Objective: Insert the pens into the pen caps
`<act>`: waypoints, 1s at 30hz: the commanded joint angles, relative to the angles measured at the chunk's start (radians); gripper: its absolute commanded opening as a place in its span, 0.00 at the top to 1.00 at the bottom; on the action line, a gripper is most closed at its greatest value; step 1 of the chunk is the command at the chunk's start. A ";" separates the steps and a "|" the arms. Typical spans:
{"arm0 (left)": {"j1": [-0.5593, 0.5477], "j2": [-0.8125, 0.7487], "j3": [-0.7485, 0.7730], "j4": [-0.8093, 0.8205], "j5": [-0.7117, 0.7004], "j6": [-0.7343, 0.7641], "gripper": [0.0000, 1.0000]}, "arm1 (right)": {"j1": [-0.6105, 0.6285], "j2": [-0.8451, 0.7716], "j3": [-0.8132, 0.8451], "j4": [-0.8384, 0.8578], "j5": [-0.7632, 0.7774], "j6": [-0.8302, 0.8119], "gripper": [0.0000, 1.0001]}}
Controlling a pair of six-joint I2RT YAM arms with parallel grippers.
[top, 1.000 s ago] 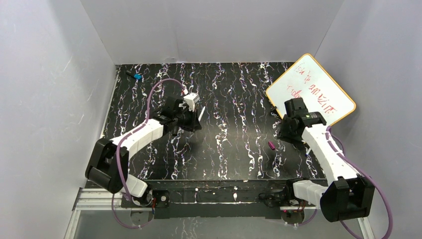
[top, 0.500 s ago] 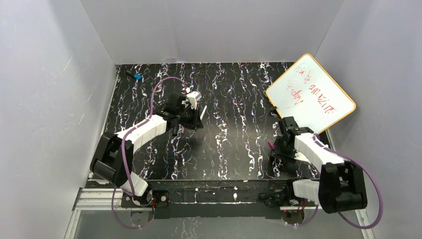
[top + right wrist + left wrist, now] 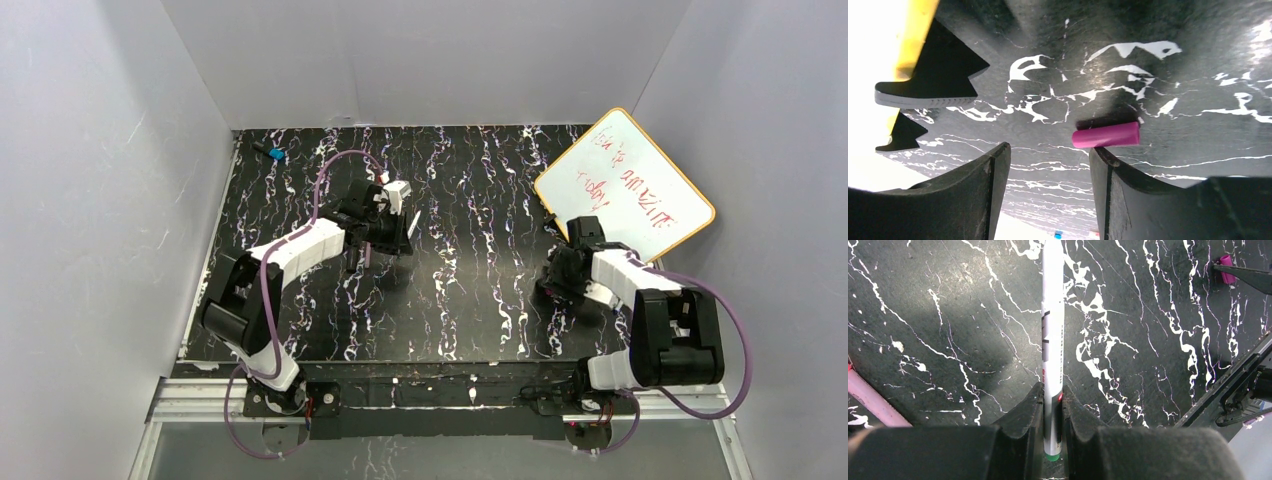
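My left gripper (image 3: 1052, 399) is shut on a white-grey pen (image 3: 1053, 335), gripping it near its green-ended butt while the barrel points away over the black marbled table. From above, the same gripper (image 3: 400, 235) holds the pen (image 3: 412, 222) left of centre, off the surface. My right gripper (image 3: 1048, 152) is open and low over the table. A magenta pen cap (image 3: 1105, 135) lies on its side just past the tip of the right-hand finger, not between the jaws. The same pen cap (image 3: 1226, 264) shows far off in the left wrist view. From above, the right gripper (image 3: 556, 283) hides it.
A yellow-framed whiteboard (image 3: 625, 185) leans at the back right, close behind the right gripper, its dark feet (image 3: 928, 82) on the table. A small black blue-ended item (image 3: 270, 153) lies at the far left corner. Grey walls enclose the table on three sides.
The right gripper has moved from beside the whiteboard down and inward to the magenta cap. The left gripper, still holding the pen, has shifted slightly right.
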 commanded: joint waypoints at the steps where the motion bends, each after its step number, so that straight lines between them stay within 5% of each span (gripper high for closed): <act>1: 0.004 -0.010 0.029 -0.047 0.012 -0.003 1.00 | -0.006 -0.052 -0.014 -0.146 0.016 0.048 0.32; 7: 0.004 0.011 0.022 -0.047 0.028 -0.010 1.00 | -0.005 -0.207 -0.053 -0.291 0.011 0.058 0.29; 12: 0.004 0.030 0.028 -0.047 0.048 -0.005 1.00 | -0.007 -0.282 -0.109 -0.253 0.029 0.099 0.30; 21: 0.004 -0.001 0.022 -0.062 0.048 -0.001 1.00 | -0.006 -0.165 -0.126 -0.088 0.019 0.122 0.33; 30: 0.004 0.000 0.013 -0.065 0.056 -0.001 1.00 | -0.006 -0.137 -0.109 -0.097 0.023 0.127 0.37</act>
